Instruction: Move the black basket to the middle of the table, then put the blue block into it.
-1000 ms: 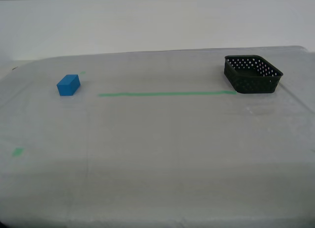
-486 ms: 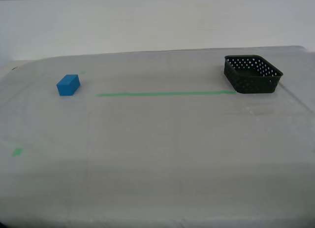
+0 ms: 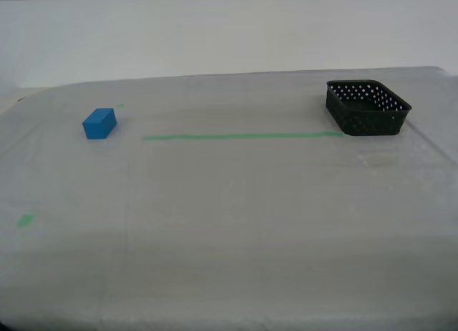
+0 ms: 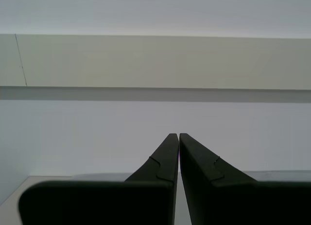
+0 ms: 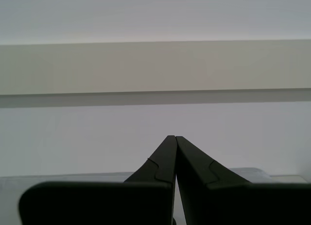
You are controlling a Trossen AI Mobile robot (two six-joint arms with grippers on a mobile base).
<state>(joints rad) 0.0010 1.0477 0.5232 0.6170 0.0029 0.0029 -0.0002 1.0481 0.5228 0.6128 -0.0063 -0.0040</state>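
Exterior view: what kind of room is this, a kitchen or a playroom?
Neither, probably a robot test room. A table with a wrinkled whitish cover has green tape marks, and holds only a blue block and a black basket before a bare wall.

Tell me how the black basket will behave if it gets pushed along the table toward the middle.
The black basket looks like thin perforated plastic, so it is probably light and should slide easily. Its low, wide shape makes tipping unlikely, though a push high on the rim might tilt it. The table cover looks wrinkled, so an edge could catch and turn the basket.
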